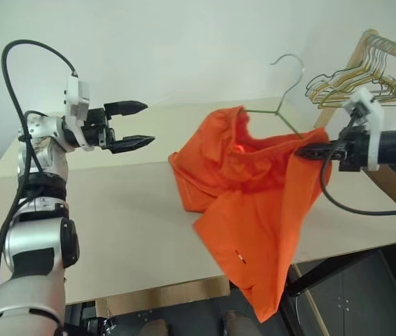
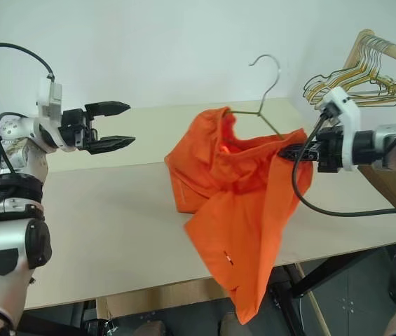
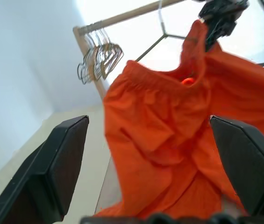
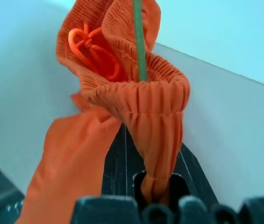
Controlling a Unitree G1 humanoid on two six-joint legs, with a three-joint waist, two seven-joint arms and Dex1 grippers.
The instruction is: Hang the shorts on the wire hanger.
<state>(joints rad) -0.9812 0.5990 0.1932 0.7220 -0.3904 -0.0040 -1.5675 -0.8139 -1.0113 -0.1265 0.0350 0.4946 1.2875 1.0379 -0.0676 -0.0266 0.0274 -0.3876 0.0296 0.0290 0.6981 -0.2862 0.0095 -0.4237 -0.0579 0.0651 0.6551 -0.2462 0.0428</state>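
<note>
Right now I am seeing my right gripper (image 1: 308, 149) pinching the gathered waistband of the bright orange fabric shorts (image 1: 254, 203), which are hanging over the beige table's (image 1: 113, 224) edge. Inside the waistband, the thin olive-green wire hanger (image 1: 282, 105) is poking upward. My left gripper (image 1: 139, 124) is hovering with fingers spread, holding nothing.

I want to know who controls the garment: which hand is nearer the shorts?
Right. The right hand is shut on the shorts waistband; the left hand hangs open, apart from them.
</note>
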